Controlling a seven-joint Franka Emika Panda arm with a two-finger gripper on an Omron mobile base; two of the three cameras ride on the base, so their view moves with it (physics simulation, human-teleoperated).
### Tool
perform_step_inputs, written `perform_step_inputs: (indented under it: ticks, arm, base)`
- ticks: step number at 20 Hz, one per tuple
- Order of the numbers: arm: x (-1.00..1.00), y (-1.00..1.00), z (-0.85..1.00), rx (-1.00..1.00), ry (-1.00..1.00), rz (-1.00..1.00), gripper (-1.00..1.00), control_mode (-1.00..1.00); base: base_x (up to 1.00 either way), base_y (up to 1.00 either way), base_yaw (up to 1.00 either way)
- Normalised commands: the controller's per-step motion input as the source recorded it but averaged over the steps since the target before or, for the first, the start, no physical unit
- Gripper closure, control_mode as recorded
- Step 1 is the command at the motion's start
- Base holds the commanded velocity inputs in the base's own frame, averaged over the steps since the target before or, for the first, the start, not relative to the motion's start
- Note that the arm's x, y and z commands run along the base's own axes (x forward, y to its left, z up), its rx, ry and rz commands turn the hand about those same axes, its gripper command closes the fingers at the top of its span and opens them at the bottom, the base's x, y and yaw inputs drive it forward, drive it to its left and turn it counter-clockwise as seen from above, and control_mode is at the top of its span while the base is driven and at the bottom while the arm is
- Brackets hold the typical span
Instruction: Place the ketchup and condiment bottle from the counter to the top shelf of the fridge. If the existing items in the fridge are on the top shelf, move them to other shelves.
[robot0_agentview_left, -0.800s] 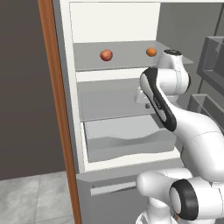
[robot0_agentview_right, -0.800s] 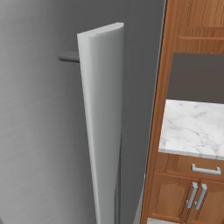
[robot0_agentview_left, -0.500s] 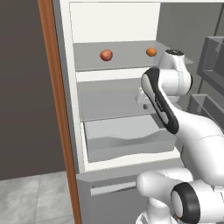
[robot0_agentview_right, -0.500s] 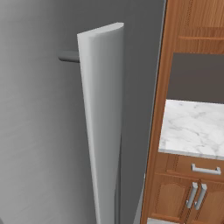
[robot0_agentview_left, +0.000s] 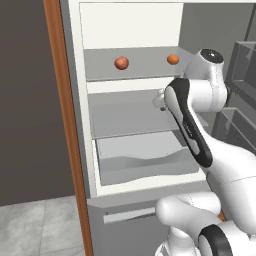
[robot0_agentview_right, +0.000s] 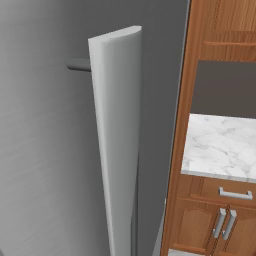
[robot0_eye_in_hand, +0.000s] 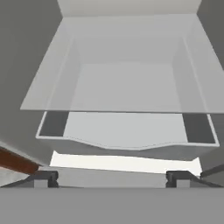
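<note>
The fridge (robot0_agentview_left: 82, 125) stands open in the left base view. Its top shelf (robot0_agentview_left: 145, 70) carries the existing items: a pinkish-red fruit (robot0_agentview_left: 121, 62) to the left and an orange fruit (robot0_agentview_left: 173, 59) to the right. My arm reaches into the fridge below that shelf, and its forearm hides the hand. In the hand view my gripper (robot0_eye_in_hand: 110, 179) is open with nothing between its fingertips (robot0_eye_in_hand: 41, 179), looking down on a lower grey shelf plate (robot0_eye_in_hand: 118, 87) and the drawer (robot0_eye_in_hand: 127, 129). A bare stretch of the counter (robot0_agentview_right: 220, 145) lies at the right. The ketchup and condiment bottle are out of view.
The fridge door (robot0_agentview_right: 117, 140) shows its outer face in the right base view, its handle bar (robot0_agentview_right: 77, 65) standing upright. Brown cabinets (robot0_agentview_right: 220, 220) sit under the counter. Door racks (robot0_agentview_left: 245, 85) lie right of my arm. A brown wooden panel (robot0_agentview_left: 65, 125) borders the fridge's left side.
My arm's upper joint has risen slightly and shifted right. Both fruits stay where they were.
</note>
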Motion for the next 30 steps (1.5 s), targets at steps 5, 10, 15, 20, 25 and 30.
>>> perform_step_inputs:
  ticks: [5, 10, 15, 20, 25, 30]
  arm:
    - [0.00, 0.20, 1.00, 0.00, -0.43, 0.09, -1.00, -1.00]
    - [0.09, 0.14, 0.94, 0.00, -0.26, 0.15, -1.00, -1.00]
    - [0.34, 0.13, 0.38, 0.00, -0.10, 0.12, -1.00, -1.00]
    - [0.41, 0.38, 0.00, 0.00, -0.03, 0.01, -1.00, -1.00]
    - [0.54, 0.46, 0.00, 0.00, 0.00, -0.05, -1.00, -1.00]
    - [0.52, 0.35, -0.10, 0.00, 0.00, -0.16, -1.00, -1.00]
  base:
    - [0.00, 0.00, 0.00]
    - [0.00, 0.00, 0.00]
    - [0.00, 0.00, 0.00]
    - [0.00, 0.00, 0.00]
    - [0.00, 0.00, 0.00]
    - [0.00, 0.00, 0.00]
